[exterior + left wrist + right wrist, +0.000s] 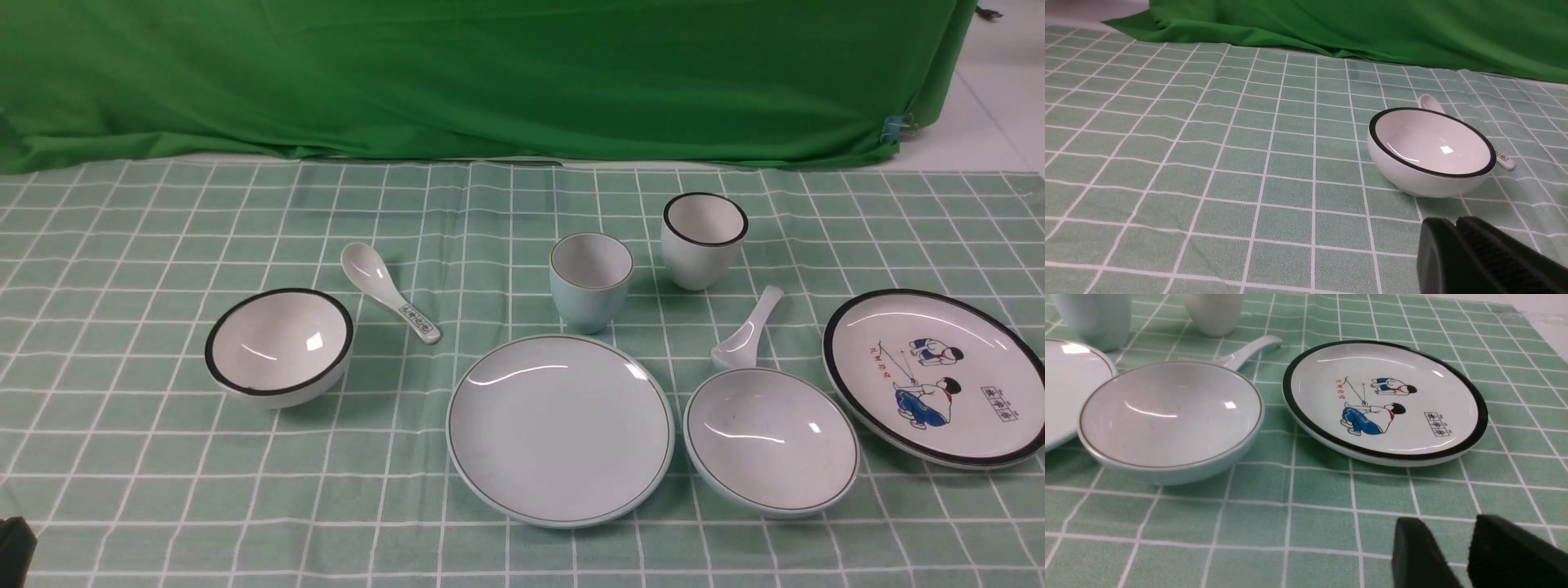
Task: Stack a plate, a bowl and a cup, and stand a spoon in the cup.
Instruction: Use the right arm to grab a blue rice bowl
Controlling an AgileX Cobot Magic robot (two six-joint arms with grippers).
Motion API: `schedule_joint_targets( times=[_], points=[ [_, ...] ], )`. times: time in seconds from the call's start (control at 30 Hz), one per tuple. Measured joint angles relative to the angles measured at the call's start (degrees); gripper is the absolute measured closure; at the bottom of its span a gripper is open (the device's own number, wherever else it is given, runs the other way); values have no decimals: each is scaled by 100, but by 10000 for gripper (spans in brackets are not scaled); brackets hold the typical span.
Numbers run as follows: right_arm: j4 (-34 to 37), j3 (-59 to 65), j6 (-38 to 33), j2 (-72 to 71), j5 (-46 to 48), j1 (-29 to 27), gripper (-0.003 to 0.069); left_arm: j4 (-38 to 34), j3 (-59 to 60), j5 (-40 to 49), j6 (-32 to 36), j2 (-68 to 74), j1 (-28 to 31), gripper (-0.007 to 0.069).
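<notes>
The pale blue-green plate (560, 429) lies at the front centre. The shallow bowl (771, 441) sits just right of it, also in the right wrist view (1167, 416). The cup (591, 282) stands upright behind the plate. The plain white spoon (747, 331) lies behind the bowl, its handle pointing away (1249, 349). My right gripper (1447, 520) is open a little and empty, low over the cloth in front of the bowl and the cartoon plate. My left gripper (1453, 222) is shut and empty, in front of the black-rimmed bowl.
A black-rimmed white bowl (279, 345) and a patterned-handle spoon (390, 292) lie on the left. A black-rimmed white cup (704, 239) stands behind the cup. A cartoon plate (939, 376) lies far right. A green cloth hangs along the table's back edge.
</notes>
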Motion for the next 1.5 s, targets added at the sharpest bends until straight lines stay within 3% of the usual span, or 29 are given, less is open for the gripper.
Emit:
schedule_joint_targets(
  times=[0.13, 0.2, 0.33, 0.53, 0.63, 0.7, 0.73, 0.8, 0.93, 1.07, 1.23, 1.33, 1.4, 1.5],
  points=[
    [0, 0, 0, 0, 0, 0, 417, -203, 0, -319, -113, 0, 0, 607],
    [0, 0, 0, 0, 0, 0, 417, -1078, 0, -791, -638, 0, 0, 607],
    [0, 0, 0, 0, 0, 0, 417, -2155, 0, -1464, -1355, 0, 0, 607],
    [0, 0, 0, 0, 0, 0, 417, -2534, -71, -1576, -2281, 0, 0, 607],
    [0, 0, 0, 0, 0, 0, 417, -2346, -717, -571, -1872, 0, 0, 607],
    [0, 0, 0, 0, 0, 0, 417, -2296, -1501, 370, -923, 298, 0, 607],
    [0, 0, 0, 0, 0, 0, 417, -2296, -1558, 370, -832, 337, 0, 607],
    [0, 0, 0, 0, 0, 0, 417, -2244, -2097, 1051, 91, 869, -157, 607],
    [0, 0, 0, 0, 0, 0, 417, -2036, -2595, 1434, 540, 1702, -824, 607],
    [0, 0, 0, 0, -5, 0, 417, -1347, -3077, 1643, 722, 3032, -1902, 607],
    [7, 0, 35, 0, -99, 0, 417, -1272, -3229, 1561, 756, 3649, -2366, 607],
    [224, 0, 482, 0, -328, 0, 417, -1261, -3257, 1432, 813, 3917, -2494, 607],
    [543, 0, 1681, 0, -778, 0, 417, -1239, -3257, 1327, 872, 4073, -2521, 607],
    [639, 0, 2702, 0, -1187, 0, 417, -1224, -3257, 1202, 908, 4104, -2521, 607]
  ],
)
